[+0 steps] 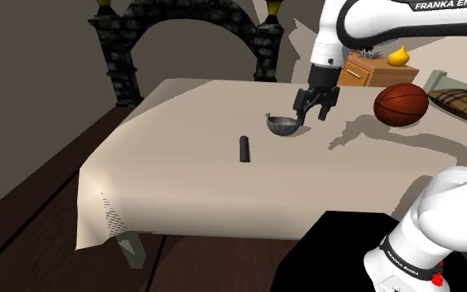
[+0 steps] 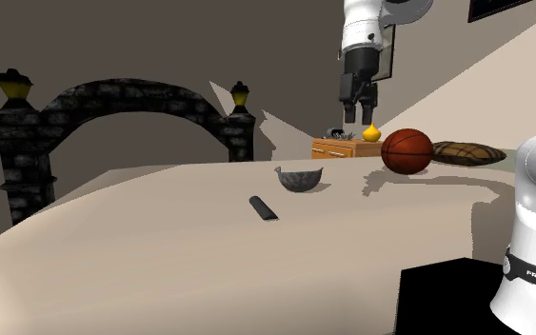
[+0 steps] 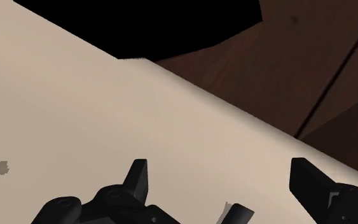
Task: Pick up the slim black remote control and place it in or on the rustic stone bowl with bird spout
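Gripper (image 1: 314, 114) hangs raised by the bowl (image 1: 283, 125), fingers spread, empty. Remote (image 1: 244, 148) lies flat mid-counter, well apart, towards the counter's near edge, long axis running near-to-far.

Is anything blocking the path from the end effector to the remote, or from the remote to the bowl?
Nothing visible. Bare tablecloth separates the black remote from the grey bowl. The open end effector hangs raised beyond the bowl, so only the bowl itself would lie along a low path.
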You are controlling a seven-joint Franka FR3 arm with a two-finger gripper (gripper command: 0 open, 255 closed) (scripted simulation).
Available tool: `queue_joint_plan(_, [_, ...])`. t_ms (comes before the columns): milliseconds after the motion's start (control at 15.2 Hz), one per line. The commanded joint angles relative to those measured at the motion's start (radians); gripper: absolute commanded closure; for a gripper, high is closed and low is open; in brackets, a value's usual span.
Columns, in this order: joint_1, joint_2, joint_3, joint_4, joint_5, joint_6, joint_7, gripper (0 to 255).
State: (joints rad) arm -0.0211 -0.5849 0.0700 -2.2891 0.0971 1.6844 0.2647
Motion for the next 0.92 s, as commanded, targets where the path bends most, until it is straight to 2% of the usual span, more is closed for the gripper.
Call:
queue_joint_plan(0, [-0.008,0.083,0.013,0.029,0.010,0.043,0.042,0])
queue_joint_plan(462, [-0.032,0.355,0.038,0.145,0.028,0.163,0.170,0])
queue_joint_plan(858, [-0.045,0.592,0.039,0.287,0.034,0.229,0.272,0])
